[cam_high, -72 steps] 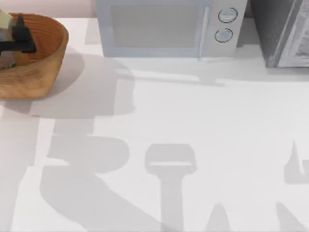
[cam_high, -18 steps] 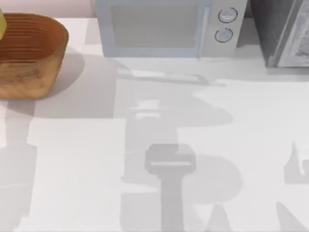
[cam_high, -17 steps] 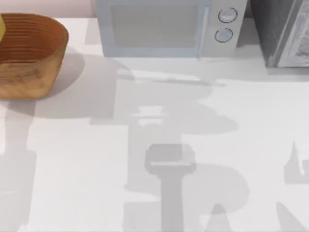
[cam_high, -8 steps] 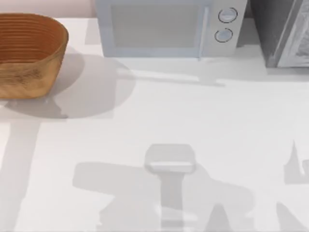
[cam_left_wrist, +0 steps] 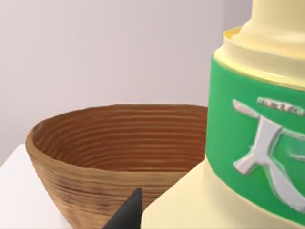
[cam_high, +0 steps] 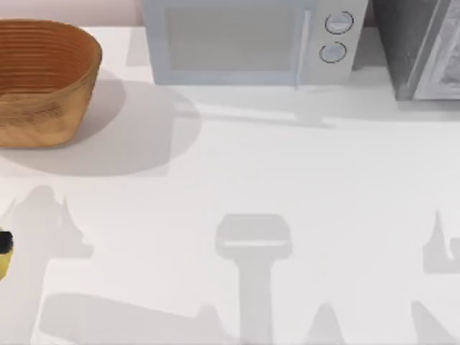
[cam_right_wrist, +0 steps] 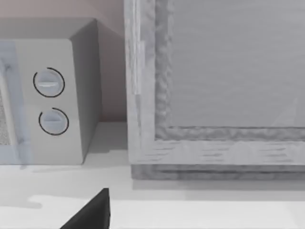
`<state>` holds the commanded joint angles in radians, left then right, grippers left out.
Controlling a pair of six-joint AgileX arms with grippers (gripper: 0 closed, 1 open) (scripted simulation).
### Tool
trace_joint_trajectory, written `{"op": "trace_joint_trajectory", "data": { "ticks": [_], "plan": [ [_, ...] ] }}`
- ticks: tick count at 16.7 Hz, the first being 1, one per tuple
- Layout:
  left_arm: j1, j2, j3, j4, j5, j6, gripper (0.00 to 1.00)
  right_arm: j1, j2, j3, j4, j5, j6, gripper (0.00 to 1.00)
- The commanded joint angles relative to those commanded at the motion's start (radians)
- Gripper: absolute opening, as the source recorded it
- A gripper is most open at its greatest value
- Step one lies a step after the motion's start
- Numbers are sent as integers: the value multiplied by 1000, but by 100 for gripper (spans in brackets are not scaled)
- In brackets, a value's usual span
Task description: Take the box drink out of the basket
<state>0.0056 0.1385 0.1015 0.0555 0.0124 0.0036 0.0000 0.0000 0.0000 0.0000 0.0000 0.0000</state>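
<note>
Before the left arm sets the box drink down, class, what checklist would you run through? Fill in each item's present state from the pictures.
1. Box drink out of the basket: ok. The top view shows nothing inside the basket, and the drink sits at the table's left edge, nearer the camera than the basket.
2. Drink held in the left tool: ok, judging by the left wrist view, where the drink looms close beside a dark fingertip.
3. Drink upright: ok.
4. Bare table below for a set-down: cannot tell; that spot lies at the frame edge.
5. Microwave far from the drink: ok.
6. Right tool away, facing the microwave and cabinet: ok.
</note>
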Motion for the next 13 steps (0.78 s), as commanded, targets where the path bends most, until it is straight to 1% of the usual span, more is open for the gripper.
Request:
{"op": "trace_joint_trajectory", "data": {
  "ticks": [3, 5, 10, 11, 13],
  "plan": [
    [-5, -115, -84, -45, -10, -3, 0, 0, 0, 0, 0, 0, 0, 100],
    [-5, -138, -102, -55, -12, -4, 0, 0, 0, 0, 0, 0, 0, 100],
    [-3, -134, -100, -54, -12, -2, 0, 0, 0, 0, 0, 0, 0, 100],
    [-8, -124, -98, -53, -21, -4, 0, 0, 0, 0, 0, 0, 0, 100],
    [-34, -73, -81, -43, -67, -12, 0, 0, 0, 0, 0, 0, 0, 100]
  ]
}}
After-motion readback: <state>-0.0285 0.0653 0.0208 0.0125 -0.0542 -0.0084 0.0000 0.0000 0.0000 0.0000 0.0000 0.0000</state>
